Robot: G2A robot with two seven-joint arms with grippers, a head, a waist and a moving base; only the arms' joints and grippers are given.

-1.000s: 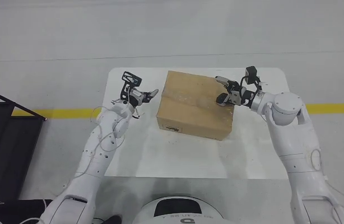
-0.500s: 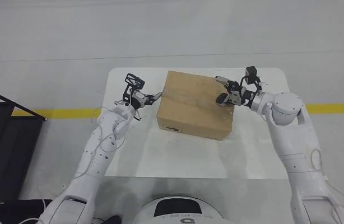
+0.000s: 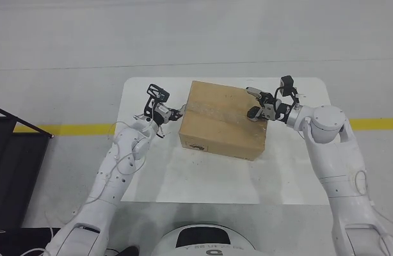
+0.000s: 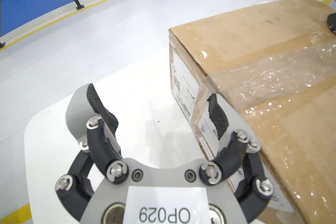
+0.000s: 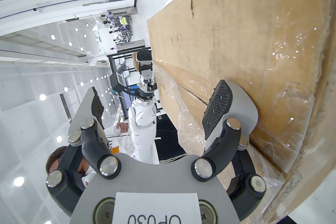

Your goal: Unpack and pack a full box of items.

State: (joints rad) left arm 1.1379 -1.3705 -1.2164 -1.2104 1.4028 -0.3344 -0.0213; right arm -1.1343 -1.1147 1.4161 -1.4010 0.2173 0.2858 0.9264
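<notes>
Box (image 3: 223, 120): brown cardboard, flaps shut, sits skewed at the far middle of the white worktop (image 3: 203, 182). Crinkled clear tape (image 4: 275, 78) runs along the top seam. White labels (image 4: 183, 86) are on the end facing the left tool (image 4: 160, 109). Short tear (image 5: 192, 3) at one top edge. Left tool spread wide, just beside the labelled end; contact unclear. Right tool (image 5: 157, 101) spread wide at the opposite end, one finger (image 5: 219, 104) lying on the taped top, the other off the box.
</notes>
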